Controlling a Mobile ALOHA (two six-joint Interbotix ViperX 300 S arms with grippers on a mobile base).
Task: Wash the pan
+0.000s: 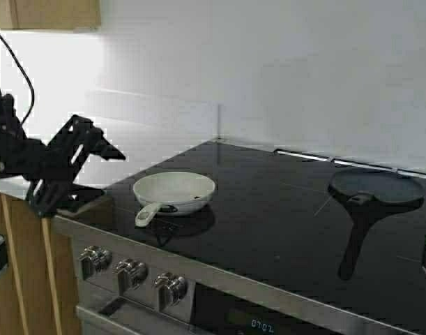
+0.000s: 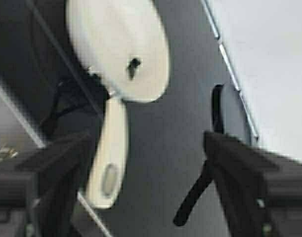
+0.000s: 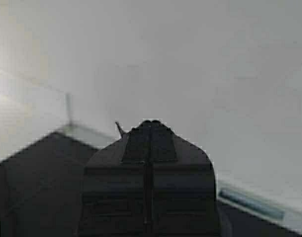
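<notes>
Nearest: steel control panel with three knobs (image 1: 131,273) along the stove front; a small lit display beside them.

Left gripper (image 1: 94,171) hangs at the stove's left front corner, above the counter edge, fingers spread wide and holding nothing; it points toward the pan but is clear of it. In the left wrist view both fingers (image 2: 52,170) frame the pale handle (image 2: 107,158), not touching it.

White frying pan (image 1: 174,190) sits upright on the black glass cooktop (image 1: 268,230), front-left zone, short cream handle pointing toward the knobs; a small dark mark shows on its inside, nature unclear.

Farther right: flat black pan (image 1: 375,190), long handle toward the front, well apart from the white pan.

Right gripper (image 3: 151,129): out of the high view; its wrist view shows the fingers pressed together on nothing, aimed at the back wall (image 1: 303,70); idle.

Progress, judged: barely begun; pan not yet grasped, no sink or water in view. Left to do: close on the handle, lift, carry to water, wash.
</notes>
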